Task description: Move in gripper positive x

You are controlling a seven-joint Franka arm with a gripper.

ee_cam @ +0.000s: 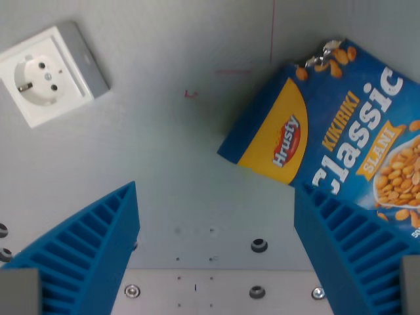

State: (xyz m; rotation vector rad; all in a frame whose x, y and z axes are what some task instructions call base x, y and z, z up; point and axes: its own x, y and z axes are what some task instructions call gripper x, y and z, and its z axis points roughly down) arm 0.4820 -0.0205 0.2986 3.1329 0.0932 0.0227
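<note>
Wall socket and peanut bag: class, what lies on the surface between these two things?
In the wrist view, the stretch between the socket and the peanut bag is bare grey surface, with only faint red marks on it. No object lies there.

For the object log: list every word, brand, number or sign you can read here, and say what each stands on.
All are on the blue peanut bag:
"Hrusty" on the red oval of its yellow panel.
"KIKIRIKI" in yellow letters.
"Classic" in large white letters, partly cut off.
"SLANI" on the orange banner.
A number at the bag's lower edge is cut off, only "50" readable.
The white wall socket bears no text.
</note>
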